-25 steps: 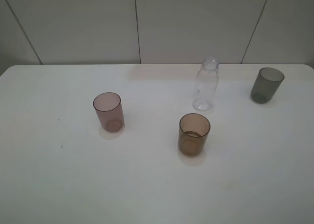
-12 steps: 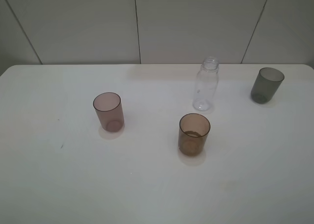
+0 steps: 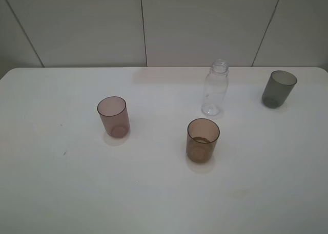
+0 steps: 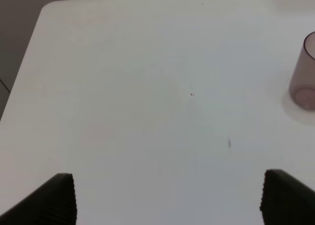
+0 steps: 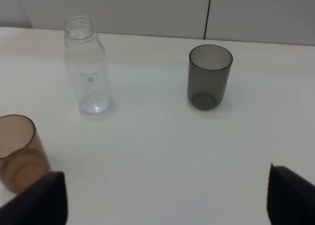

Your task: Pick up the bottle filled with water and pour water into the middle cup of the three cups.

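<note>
The clear capless bottle [image 3: 215, 88] stands upright on the white table, just behind the amber-brown middle cup [image 3: 203, 140]. The pinkish-mauve cup [image 3: 113, 116] stands to the left and the dark grey cup [image 3: 279, 88] at the far right. All three cups are upright. The right wrist view shows the bottle [image 5: 88, 67], the grey cup [image 5: 209, 76] and the amber cup [image 5: 17, 151] ahead of my open, empty right gripper [image 5: 162, 200]. My left gripper [image 4: 170, 200] is open and empty over bare table, with the mauve cup [image 4: 305, 72] off to one side. Neither arm shows in the exterior high view.
The white table [image 3: 154, 193] has a rounded left far corner [image 4: 47, 8] and ends at a grey panelled wall [image 3: 143, 24] behind. A few small dark specks [image 4: 229, 143] mark the tabletop near the left gripper.
</note>
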